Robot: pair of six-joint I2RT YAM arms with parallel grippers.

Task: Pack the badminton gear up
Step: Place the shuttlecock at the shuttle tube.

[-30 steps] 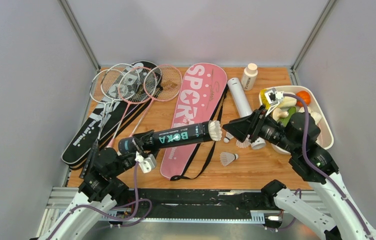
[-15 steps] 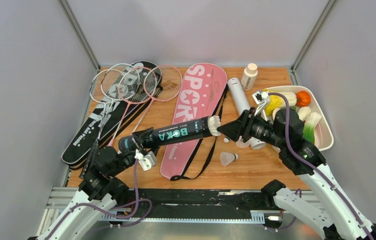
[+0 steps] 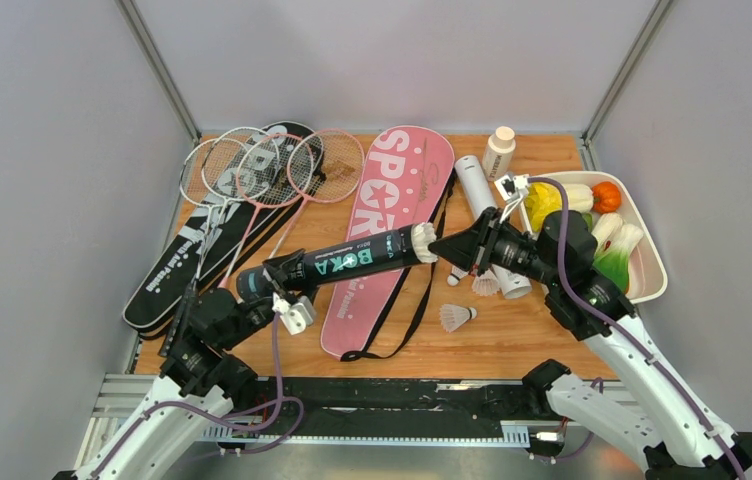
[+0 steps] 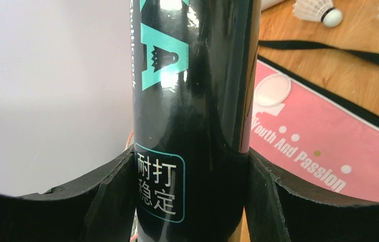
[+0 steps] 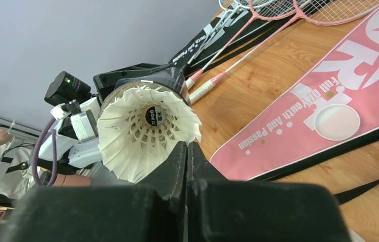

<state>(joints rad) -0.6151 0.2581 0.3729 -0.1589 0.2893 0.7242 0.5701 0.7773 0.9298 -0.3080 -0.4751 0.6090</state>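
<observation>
My left gripper [image 3: 287, 275] [image 4: 190, 154] is shut on the long black tube [image 3: 352, 265] [image 4: 192, 101], holding it off the table, slanted up to the right. A white feather shuttlecock [image 3: 425, 243] [image 5: 147, 131] sits in the tube's open mouth, skirt flaring outward. My right gripper [image 3: 436, 245] [image 5: 187, 146] is shut, jaws pressed flat together with nothing between them, its tip against the lower rim of that skirt. Three loose shuttlecocks [image 3: 458, 318] [image 3: 485, 284] lie on the table below. The pink bag [image 3: 392, 190] [image 5: 328, 116] lies under the tube.
The rackets [image 3: 252, 165] rest on the black bag [image 3: 167, 280] at the back left. A white tube [image 3: 482, 200] lies right of the pink bag, by a small bottle [image 3: 499, 152]. A white tray [image 3: 652, 262] of toy vegetables sits far right.
My right gripper moved left to the tube's mouth and closed its jaws. The shuttlecock still sticks out of the tube, whose far end has risen slightly.
</observation>
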